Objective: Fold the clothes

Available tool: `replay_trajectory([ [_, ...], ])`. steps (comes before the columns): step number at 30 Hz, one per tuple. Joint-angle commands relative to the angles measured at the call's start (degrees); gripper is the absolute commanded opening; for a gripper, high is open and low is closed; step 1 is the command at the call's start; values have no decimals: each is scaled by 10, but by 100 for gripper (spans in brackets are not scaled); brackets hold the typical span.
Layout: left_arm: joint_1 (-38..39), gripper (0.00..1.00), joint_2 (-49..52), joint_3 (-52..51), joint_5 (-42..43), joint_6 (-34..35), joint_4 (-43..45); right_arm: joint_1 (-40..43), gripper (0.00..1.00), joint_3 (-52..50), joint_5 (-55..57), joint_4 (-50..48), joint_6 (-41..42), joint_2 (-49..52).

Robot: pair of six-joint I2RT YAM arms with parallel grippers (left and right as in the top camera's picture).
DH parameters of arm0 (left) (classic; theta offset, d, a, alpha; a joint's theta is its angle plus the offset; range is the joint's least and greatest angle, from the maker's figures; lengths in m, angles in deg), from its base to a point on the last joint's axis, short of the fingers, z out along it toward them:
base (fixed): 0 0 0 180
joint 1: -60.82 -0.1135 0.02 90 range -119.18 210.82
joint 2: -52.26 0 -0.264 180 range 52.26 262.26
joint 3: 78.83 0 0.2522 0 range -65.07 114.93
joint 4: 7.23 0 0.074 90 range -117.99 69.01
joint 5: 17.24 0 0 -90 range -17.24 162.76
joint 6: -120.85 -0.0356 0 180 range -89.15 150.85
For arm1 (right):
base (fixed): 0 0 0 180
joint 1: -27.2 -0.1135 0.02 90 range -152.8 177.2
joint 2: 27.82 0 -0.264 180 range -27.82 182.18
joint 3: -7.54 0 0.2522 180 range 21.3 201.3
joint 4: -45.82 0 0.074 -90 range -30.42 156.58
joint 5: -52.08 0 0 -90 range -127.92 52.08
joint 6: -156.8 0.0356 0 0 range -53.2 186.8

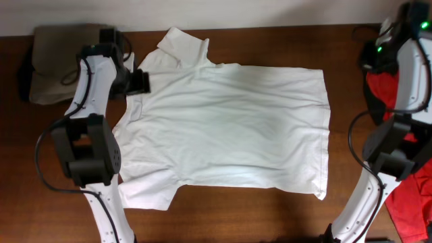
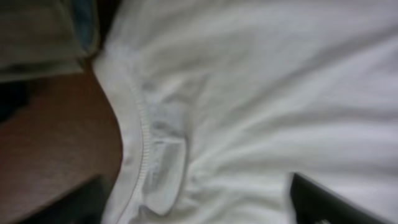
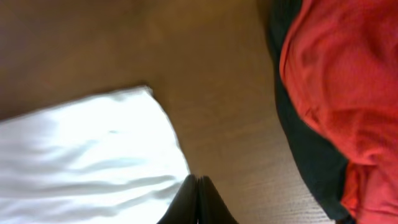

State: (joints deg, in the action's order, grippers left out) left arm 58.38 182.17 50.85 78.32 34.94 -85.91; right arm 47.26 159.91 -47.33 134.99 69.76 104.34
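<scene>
White shirt [image 1: 229,128] laid flat and open on the brown table [image 1: 236,219], neck toward the left arm, hem toward the right, both short sleeves spread; no fold is made yet. The left gripper [image 1: 140,81] hangs over the neckline [image 2: 140,124] with its jaws wide apart, two dark fingers [image 2: 323,199] at the edge of the wrist view, and only loose cloth lies beneath it; it appears to hold nothing. The right gripper [image 3: 196,199] has its fingers pressed together with nothing visibly between them, just beside the hem corner of the shirt and clear of the red garment [image 3: 336,93]. For a clean first fold, the left jaws should probably come down across the neckline or shoulder seam and pinch one layer only, while the right takes the matching hem corner. Both edges then travel together, low and level, so the thin cloth does not drag or bunch. The khaki garment [image 1: 54,61] lies close behind the left arm and is best avoided.
</scene>
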Motion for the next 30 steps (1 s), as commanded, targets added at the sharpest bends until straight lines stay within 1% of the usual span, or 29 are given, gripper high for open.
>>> replay_trajectory([
  [1, 1, 99, -75, 42, 22, -1, -23, -18, 33, 124, -26, 80, 7, -7],
  [2, 2, 99, -93, 43, 22, -1, -29, -26, 41, 173, -39, 122, 7, -7],
  [3, 3, 99, -118, 43, 23, -1, -31, -35, 62, 207, -48, 150, 7, -7],
  [4, 4, 99, -136, 43, 29, -1, -29, -42, 81, 230, -56, 168, 7, -7],
  [5, 6, 99, -148, 43, 39, -1, -23, -52, 92, 250, -72, 186, 7, -7],
  [6, 10, 99, -153, 43, 56, -1, -16, -62, 97, 257, -87, 196, 7, -7],
  [7, 13, 99, -155, 43, 71, -2, -10, -71, 99, 257, -97, 203, 4, -7],
  [8, 18, 99, -155, 43, 78, -2, -7, -85, 99, 254, -99, 219, -1, -6],
  [10, 26, 99, -155, 42, 77, -14, -21, -104, 99, 238, -95, 219, -12, -7],
  [12, 24, 99, -165, 42, 69, -13, -70, -130, 99, 237, -94, 219, 7, -20],
  [18, -5, 99, -258, 42, 51, -5, -141, -137, 99, 235, -90, 219, 42, -106],
  [19, -5, 99, -273, 42, 50, -5, -168, -141, 99, 228, -87, 219, 50, -125],
  [20, -5, 99, -285, 42, 33, 12, -201, -147, 99, 214, -82, 219, 50, -144],
  [21, -5, 99, -292, 42, 9, 32, -224, -154, 99, 194, -68, 219, 51, -164],
  [22, -5, 99, -304, 42, -39, 71, -262, -163, 99, 150, -33, 219, 61, -198],
  [24, -5, 99, -323, 42, -68, 99, -293, -170, 99, 86, 8, 219, 70, -242],
  [27, -3, 99, -384, 31, -66, 119, -318, -170, 99, -47, 16, 219, 76, -327],
  [28, -2, 99, -412, 13, -68, 129, -318, -170, 99, -94, 20, 219, 80, -357],
  [30, -2, 99, -484, -59, -69, 155, -317, -170, 99, -190, 36, 218, 101, -417],
])
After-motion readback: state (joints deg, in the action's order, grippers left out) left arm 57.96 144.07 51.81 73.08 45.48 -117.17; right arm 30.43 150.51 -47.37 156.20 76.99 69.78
